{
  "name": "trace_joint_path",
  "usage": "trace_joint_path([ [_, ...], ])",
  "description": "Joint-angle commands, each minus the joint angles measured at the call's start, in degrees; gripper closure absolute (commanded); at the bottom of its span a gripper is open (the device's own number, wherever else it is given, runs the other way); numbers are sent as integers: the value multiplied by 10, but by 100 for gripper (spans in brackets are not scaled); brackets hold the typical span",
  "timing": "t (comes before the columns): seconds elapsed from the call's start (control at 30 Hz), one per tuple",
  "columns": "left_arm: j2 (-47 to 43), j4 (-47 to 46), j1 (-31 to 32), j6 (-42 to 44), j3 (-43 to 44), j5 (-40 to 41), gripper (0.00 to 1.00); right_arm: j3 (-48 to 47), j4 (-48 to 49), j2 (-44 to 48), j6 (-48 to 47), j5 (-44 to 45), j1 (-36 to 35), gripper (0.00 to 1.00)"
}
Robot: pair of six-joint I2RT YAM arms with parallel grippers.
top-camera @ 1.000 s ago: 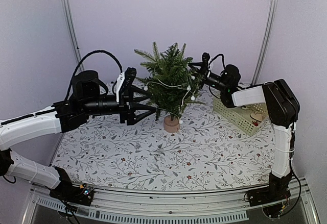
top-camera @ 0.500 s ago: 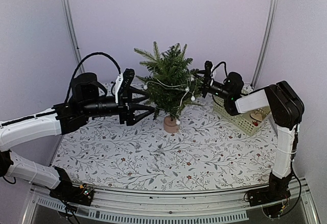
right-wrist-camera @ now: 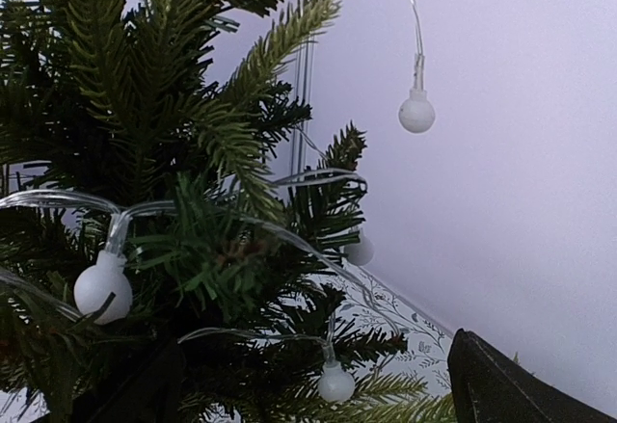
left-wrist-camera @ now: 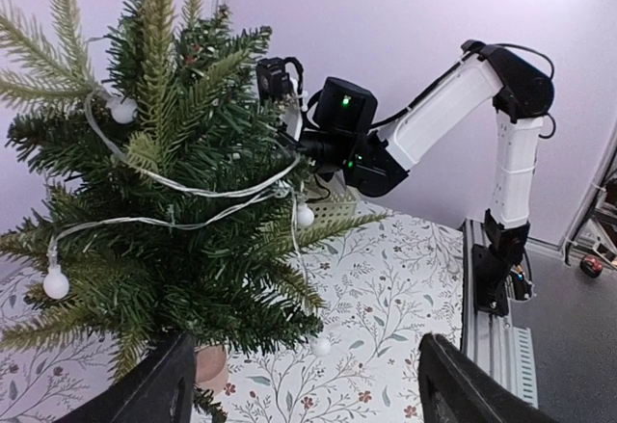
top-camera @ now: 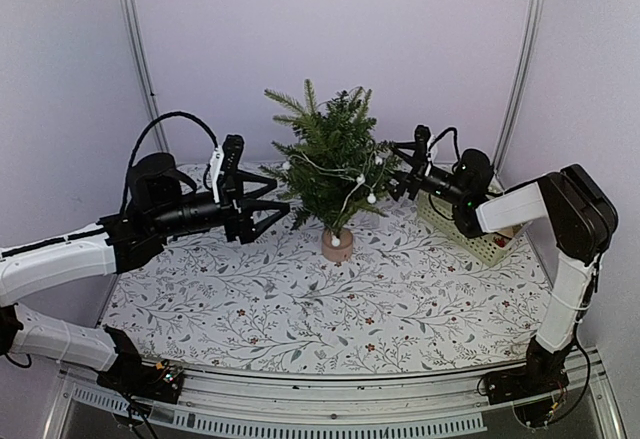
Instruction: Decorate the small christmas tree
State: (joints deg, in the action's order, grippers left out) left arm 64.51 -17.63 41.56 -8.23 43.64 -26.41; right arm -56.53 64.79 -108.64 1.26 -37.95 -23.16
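Observation:
The small christmas tree [top-camera: 328,159] stands upright on its round tan base [top-camera: 337,246] at the back middle of the table. A clear light string with white balls [top-camera: 371,197] is draped over its branches. My left gripper [top-camera: 284,199] is open and empty, just left of the lower branches. My right gripper [top-camera: 400,171] is open and empty, just right of the tree. In the left wrist view the tree [left-wrist-camera: 174,182] and string [left-wrist-camera: 222,184] fill the left side, with the gripper [left-wrist-camera: 308,399] below. The right wrist view shows branches [right-wrist-camera: 174,201] and a ball [right-wrist-camera: 416,113] close up.
A pale perforated basket [top-camera: 468,231] sits at the right edge of the table, under the right arm. The floral tablecloth [top-camera: 330,309] covers the table. Metal frame posts [top-camera: 135,49] stand at the back corners. The right arm [left-wrist-camera: 434,115] shows behind the tree in the left wrist view.
Both grippers have drawn back from the tree, the left one to the left and the right one to the right. The tree has shifted slightly and stands straighter.

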Motion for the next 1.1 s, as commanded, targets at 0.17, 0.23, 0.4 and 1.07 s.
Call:
trace_joint_path([
  [0.17, -17, -50, -30, -37, -28, 15, 18, 40, -12, 46, -6, 12, 9, 1],
  [0.23, -15, -51, -34, -39, -28, 13, 18, 43, -24, 49, -6, 13, 9, 1],
  [0.4, -11, -57, -39, -41, -29, 9, 18, 59, -61, 62, -34, 23, 15, 1],
  [1.07, 6, -106, -47, -64, -52, -9, 19, 65, -442, 242, 45, 223, 105, 3],
])
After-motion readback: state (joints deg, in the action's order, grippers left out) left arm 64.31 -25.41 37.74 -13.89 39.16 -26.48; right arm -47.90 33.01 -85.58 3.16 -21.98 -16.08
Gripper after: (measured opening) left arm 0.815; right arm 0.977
